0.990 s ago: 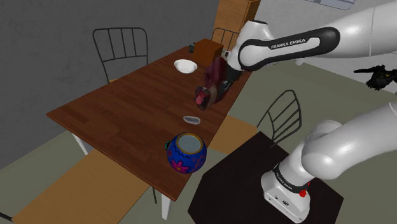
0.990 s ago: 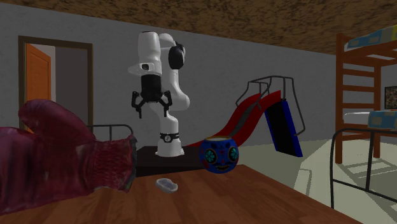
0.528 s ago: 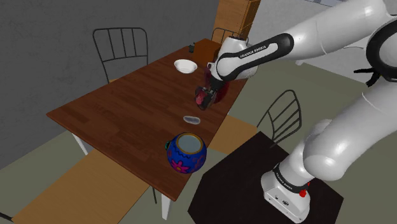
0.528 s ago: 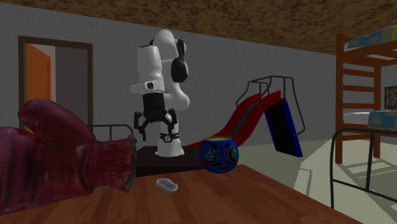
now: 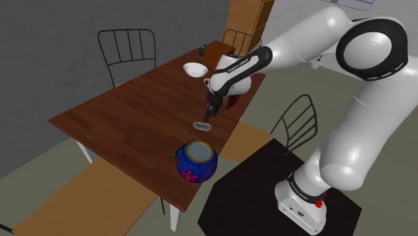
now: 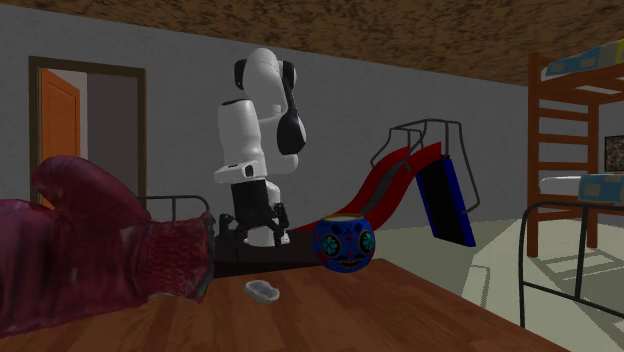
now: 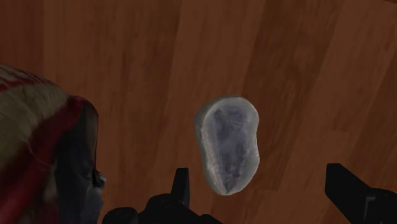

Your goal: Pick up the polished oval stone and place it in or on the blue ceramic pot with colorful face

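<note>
Hovering just over the wooden counter [image 5: 127, 107], the hand [image 5: 207, 119] is released, its black fingers [image 7: 181, 186] apart and clasping nothing. The oval stone [image 5: 201, 126], pale grey and glossy, lies flat on the counter right under the hand. In the wrist view the stone [image 7: 228, 143] sits in the gap between the two fingers, nearer one of them, and neither finger visibly touches it. The blue pot [image 5: 196, 161] stands upright near the counter edge on the stand's side, apart from the stone and lower in the shoulder view. Its top is open and there are pink flower marks on its side. The second exterior view shows the pot's painted face [image 6: 345, 241], with the stone [image 6: 261, 289] in front of it and slightly to the second exterior view's left. A dark red boxing glove [image 6: 90, 250] lies on the counter near the stone, partly hidden by the arm in the shoulder view. A white bowl [image 5: 195, 68] sits farther along the counter, well apart from the stone. Black metal chairs [image 5: 127, 53] stand around the counter. Behind the robot are a red and blue slide [image 6: 420, 175], a wooden bunk bed [image 6: 575, 110] and an orange door [image 6: 58, 115].
</note>
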You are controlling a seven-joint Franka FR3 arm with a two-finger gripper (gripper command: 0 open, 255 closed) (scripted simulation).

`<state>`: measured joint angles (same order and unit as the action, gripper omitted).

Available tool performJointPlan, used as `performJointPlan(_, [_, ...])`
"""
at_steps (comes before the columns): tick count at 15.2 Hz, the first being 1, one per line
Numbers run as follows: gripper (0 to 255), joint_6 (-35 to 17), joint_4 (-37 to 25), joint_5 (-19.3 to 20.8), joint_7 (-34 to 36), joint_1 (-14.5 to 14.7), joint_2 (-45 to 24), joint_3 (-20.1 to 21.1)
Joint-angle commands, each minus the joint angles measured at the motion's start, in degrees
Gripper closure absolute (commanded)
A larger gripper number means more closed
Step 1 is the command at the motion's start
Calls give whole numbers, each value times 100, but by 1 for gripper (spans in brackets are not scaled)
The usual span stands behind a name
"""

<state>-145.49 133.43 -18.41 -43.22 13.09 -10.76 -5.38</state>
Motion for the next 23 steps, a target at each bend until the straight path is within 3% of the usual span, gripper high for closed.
performJointPlan(1, [0, -124, -35, -87, -85, -4, -165, 39])
performJointPlan(6, [0, -419, -59, -261, -208, -14, -490, 127])
performJointPlan(13, [0, -418, -59, -260, -207, -14, -489, 127])
performJointPlan(14, [255, -418, -59, -260, -207, -14, -489, 127])
performJointPlan(23, [255, -418, -59, -260, -207, -14, -489, 127])
